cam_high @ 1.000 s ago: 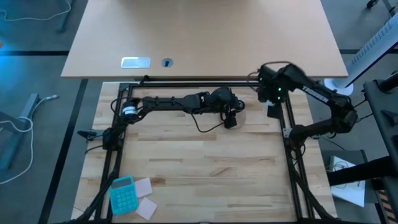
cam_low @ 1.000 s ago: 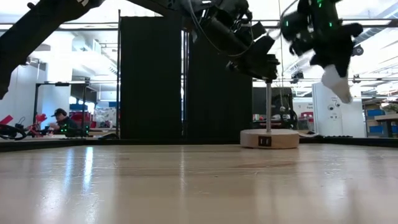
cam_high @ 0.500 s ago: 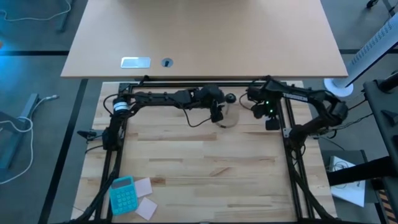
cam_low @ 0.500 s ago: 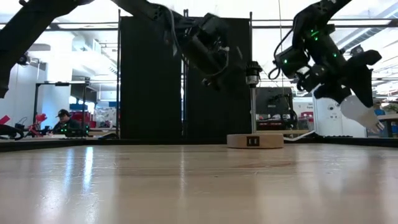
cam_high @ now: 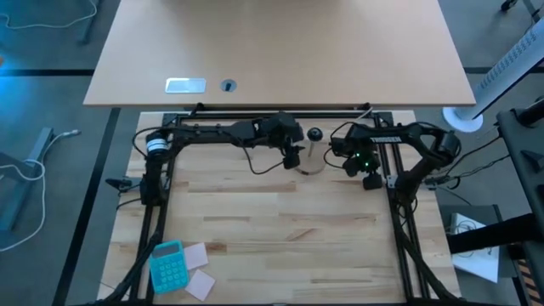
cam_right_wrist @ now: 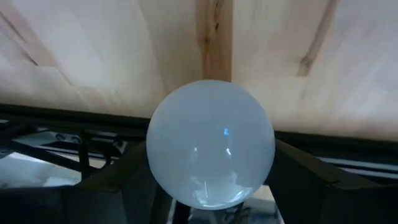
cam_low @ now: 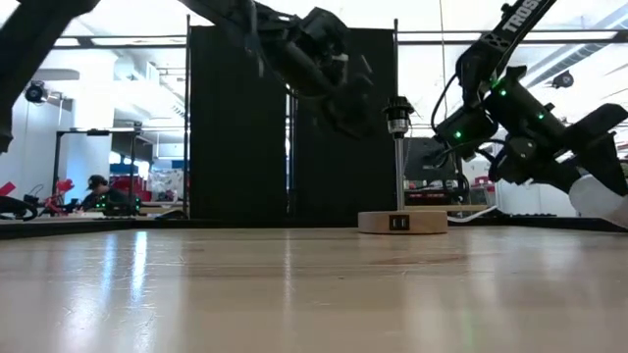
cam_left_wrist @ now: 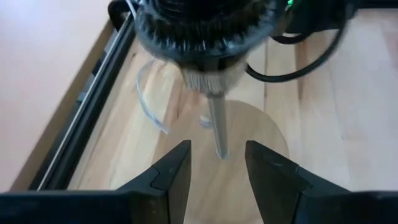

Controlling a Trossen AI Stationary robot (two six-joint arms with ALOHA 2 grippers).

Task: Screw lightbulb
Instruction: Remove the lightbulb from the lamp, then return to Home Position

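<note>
- One lightbulb (cam_right_wrist: pixel 211 143), white and globe-shaped, sits clamped between the right gripper (cam_low: pixel 589 186) fingers; the right wrist view shows a dark finger on either side of the globe.
- Location of the bulb: off the table surface, to the right of the stand in the low view, where only part of the white globe (cam_low: pixel 601 199) shows at the frame edge.
- Bulb and socket (cam_low: pixel 397 115) are well apart; the socket carries no bulb.
- Stand: a round wooden disc (cam_low: pixel 402 222) with a thin upright post (cam_left_wrist: pixel 216 127) and the black socket on top, resting near the far edge of the table (cam_high: pixel 280 246).
- Left gripper (cam_left_wrist: pixel 216 177): partly open, grasping nothing; its fingertips sit on either side of the post in the left wrist view, without touching it.
- High view: the left arm (cam_high: pixel 221 133) reaches along the far edge towards the stand; the right arm (cam_high: pixel 416 140) bends in from the right side.
- Elsewhere: a blue calculator (cam_high: pixel 167 263) and paper notes (cam_high: pixel 198 268) lie at the near left corner.
</note>
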